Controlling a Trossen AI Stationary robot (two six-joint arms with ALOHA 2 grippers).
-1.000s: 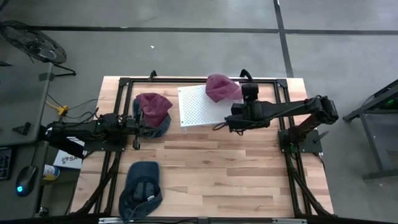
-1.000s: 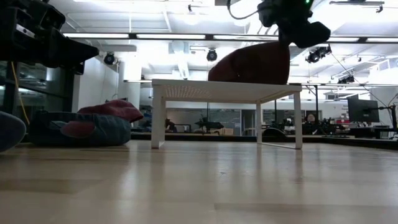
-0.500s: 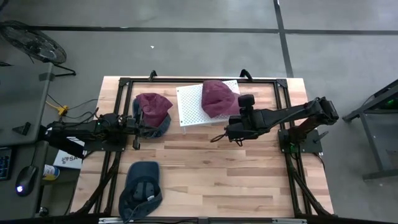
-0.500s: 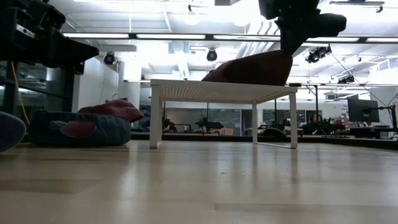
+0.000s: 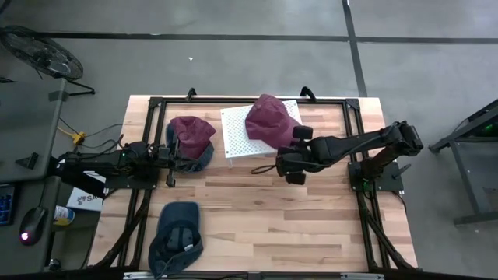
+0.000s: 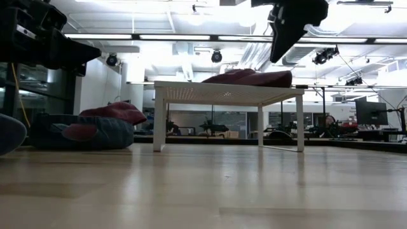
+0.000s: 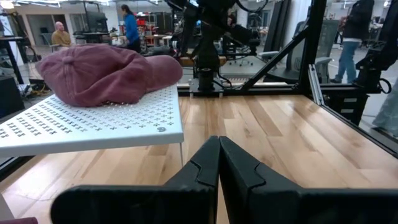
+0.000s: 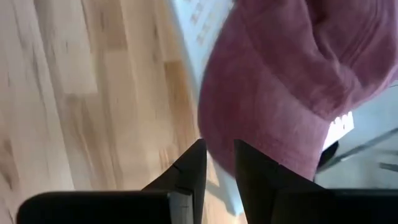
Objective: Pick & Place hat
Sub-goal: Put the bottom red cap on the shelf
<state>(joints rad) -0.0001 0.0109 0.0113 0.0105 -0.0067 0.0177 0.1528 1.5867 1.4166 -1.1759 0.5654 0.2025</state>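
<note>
A maroon hat (image 5: 270, 119) lies crown up on the small white perforated stand (image 5: 237, 138), its brim toward the stand's right edge; the left wrist view shows it too (image 7: 106, 73). My right gripper (image 8: 217, 163) hovers open just off the brim's edge, above and to the right of the hat (image 6: 248, 77), clear of it. My left gripper (image 7: 219, 163) waits shut and level at the table's left (image 5: 170, 155).
A second maroon hat (image 5: 191, 131) sits on a denim hat (image 5: 201, 159) right in front of the left gripper. A dark blue cap (image 5: 177, 233) lies near the front left. Bare wood spreads across the table's near half. People stand beyond the table.
My right gripper carried the maroon hat toward the table's left and near edge, rolling and tipping as it went. The hat, first hanging upright over the stand's far right, came down flat onto the stand. The gripper has let go and now stands clear above it.
</note>
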